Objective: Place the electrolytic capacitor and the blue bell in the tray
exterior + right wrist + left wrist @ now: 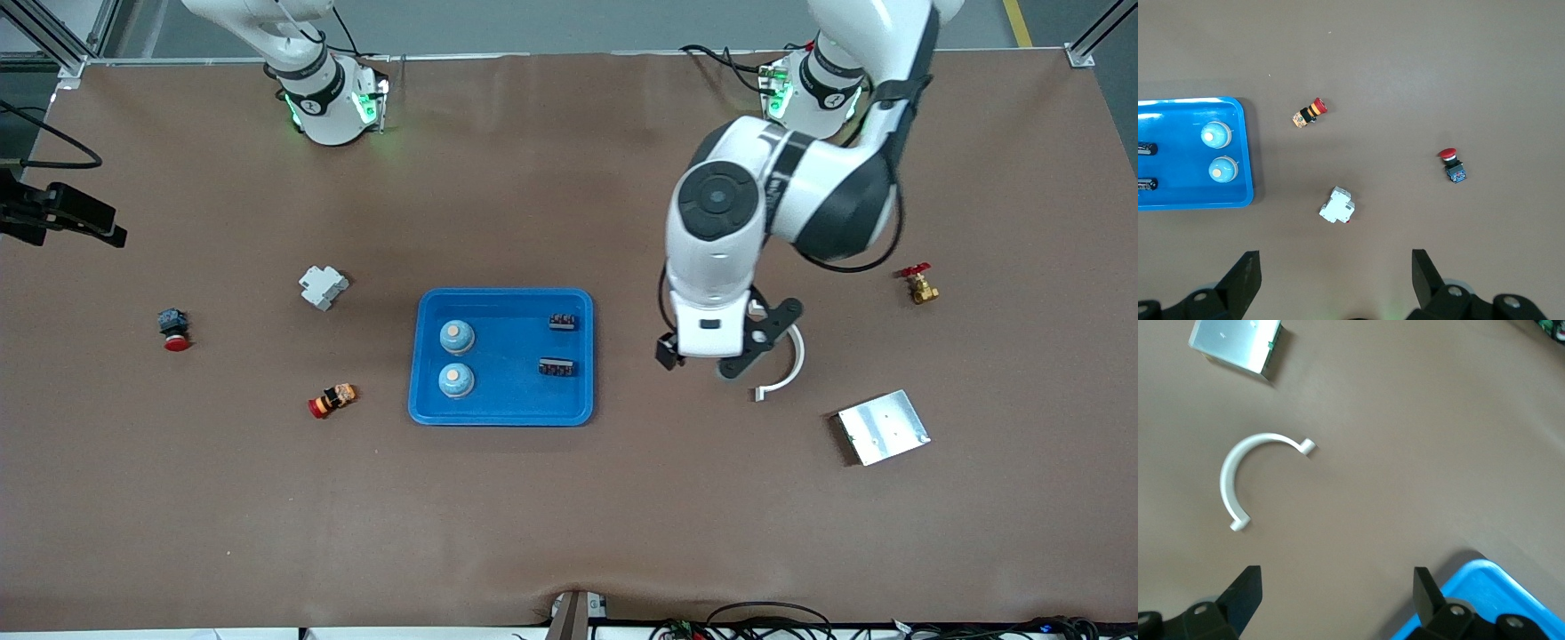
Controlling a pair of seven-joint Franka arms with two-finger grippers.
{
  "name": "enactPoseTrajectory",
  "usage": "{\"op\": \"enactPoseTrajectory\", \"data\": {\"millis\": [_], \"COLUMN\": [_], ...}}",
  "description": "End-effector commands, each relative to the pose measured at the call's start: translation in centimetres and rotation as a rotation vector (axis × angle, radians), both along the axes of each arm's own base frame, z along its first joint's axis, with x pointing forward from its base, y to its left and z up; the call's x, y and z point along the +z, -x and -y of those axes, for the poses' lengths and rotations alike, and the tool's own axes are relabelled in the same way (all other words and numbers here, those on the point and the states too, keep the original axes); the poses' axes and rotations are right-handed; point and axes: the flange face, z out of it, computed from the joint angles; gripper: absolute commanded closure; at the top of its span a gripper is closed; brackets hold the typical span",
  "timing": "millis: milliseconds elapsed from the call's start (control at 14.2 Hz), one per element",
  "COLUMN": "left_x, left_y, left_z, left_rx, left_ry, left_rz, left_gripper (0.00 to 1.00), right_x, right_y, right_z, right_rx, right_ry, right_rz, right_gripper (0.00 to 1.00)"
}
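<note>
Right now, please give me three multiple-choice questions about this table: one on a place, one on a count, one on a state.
1. Where does the white curved piece lie?
A. in the blue tray
B. on the table between the blue tray and the silver plate
C. on the silver plate

2. How many round blue bells are in the tray?
A. one
B. two
C. four

3. How is the left gripper?
A. open and holding nothing
B. shut on the curved piece
C. shut on a bell

Answers: 1 B, it rests on bare table near the plate. 2 B, two domes sit side by side, beside two small dark parts. 3 A, its fingers stand apart over the table.
</note>
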Motion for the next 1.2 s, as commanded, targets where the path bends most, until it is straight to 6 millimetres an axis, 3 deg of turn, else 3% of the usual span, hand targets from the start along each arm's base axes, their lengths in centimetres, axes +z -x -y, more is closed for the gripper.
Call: {"op": "enactPoseTrajectory", "data": {"millis": [0,282,564,705,917,1129], "left_x": [0.8,1.2,1.9,2.8,2.4,2.5], "left_y": [0.8,0.2,-0.2,-0.8,-1.4,-2.8], "left_z": [-1.6,-2.5,-3.2,-5.3,-6.1,-8.8], "left_rx": [-0.037,-0.067,-0.321,-0.425,-0.482,-0.536], "left_ry": [0.013,0.02,0.019,0.024,0.014,0.008], "left_rz": [-0.036,-0.035,-0.061,-0.067,-0.075,-0.076], "left_gripper": [0.0,0.0,0.0,0.0,0.0,0.0], "right_x": [0.5,0.5,0.5,0.5,0.5,0.5], "right_y": [0.4,0.4,0.4,0.4,0.4,0.4], "right_z": [0.1,0.0,0.0,0.0,0.0,0.0], "right_rx": [-0.001,0.001,0.0,0.0,0.0,0.0], "right_ry": [-0.017,-0.017,-0.017,-0.017,-0.017,-0.017], "right_rz": [0.009,0.006,0.009,0.008,0.009,0.008], "right_gripper": [0.0,0.0,0.0,0.0,0.0,0.0]}}
